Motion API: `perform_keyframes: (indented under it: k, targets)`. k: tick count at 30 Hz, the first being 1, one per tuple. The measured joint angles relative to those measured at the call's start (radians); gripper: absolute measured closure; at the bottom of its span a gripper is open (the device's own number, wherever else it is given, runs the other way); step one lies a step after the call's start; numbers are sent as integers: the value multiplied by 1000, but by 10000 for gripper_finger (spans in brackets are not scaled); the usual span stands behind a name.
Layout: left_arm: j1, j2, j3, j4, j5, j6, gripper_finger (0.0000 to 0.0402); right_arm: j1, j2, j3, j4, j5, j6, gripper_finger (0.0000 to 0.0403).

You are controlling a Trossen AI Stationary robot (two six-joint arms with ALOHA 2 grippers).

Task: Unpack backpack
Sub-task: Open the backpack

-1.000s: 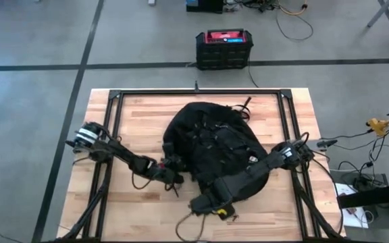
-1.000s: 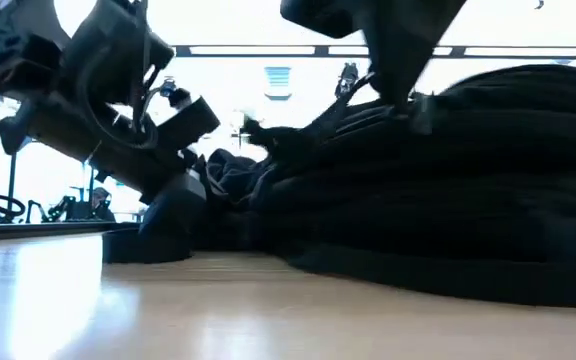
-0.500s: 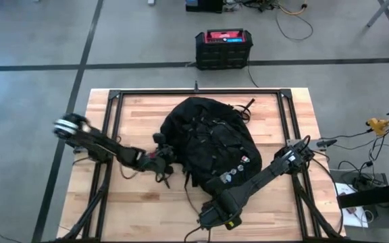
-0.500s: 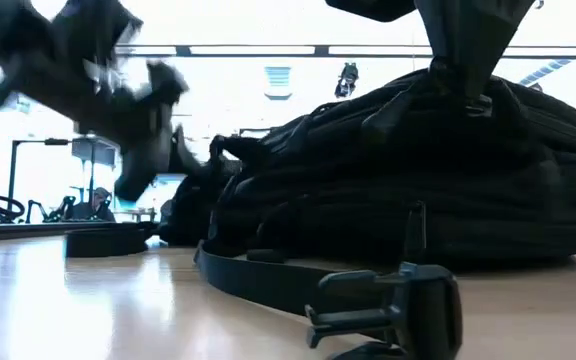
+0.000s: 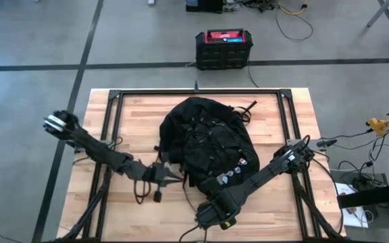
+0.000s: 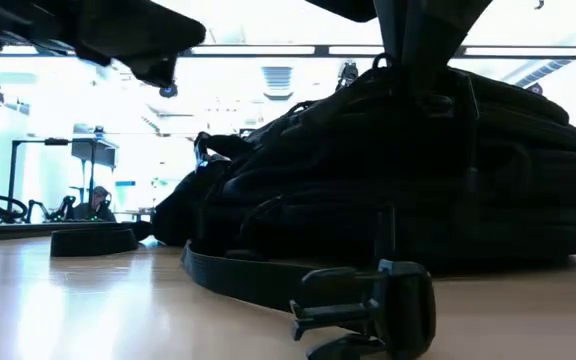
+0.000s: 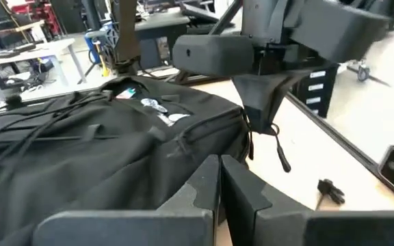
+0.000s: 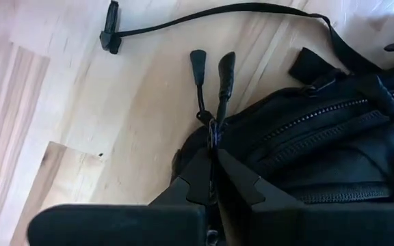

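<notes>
Wooden table [image 5: 134, 118], backpack [image 5: 204, 138] dead centre; your right gripper [image 8: 214, 179] at six o'clock is pinched on the zipper pulls [image 8: 211, 75]. Pull steadily along the zip; left gripper [image 5: 169, 177], clenched empty, could brace the fabric.

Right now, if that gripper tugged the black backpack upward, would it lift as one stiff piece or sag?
Probably sag: the backpack is soft fabric, slumped in folds on the table. Its loose straps would likely dangle and drag. It looks bulky, so possibly heavy; its contents are hidden.
</notes>
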Motion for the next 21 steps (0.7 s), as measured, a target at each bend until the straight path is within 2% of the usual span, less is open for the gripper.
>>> perform_keyframes:
  k: [5,10,14,17,21]
  targets:
    - [32,235,106,83,-1,28,401,-2,0,0,28,18,8,403]
    - [96,397,212,-46,-24,6,401,-2,0,-6,59,33,6,403]
    - [147,467,241,-118,-35,-63,401,5,0,-25,69,2,-9,403]
    - [165,498,225,-102,-48,-75,401,21,0,-49,39,-52,-18,403]
    - [167,499,167,-45,-112,-78,401,48,-2,-79,-74,-60,52,403]
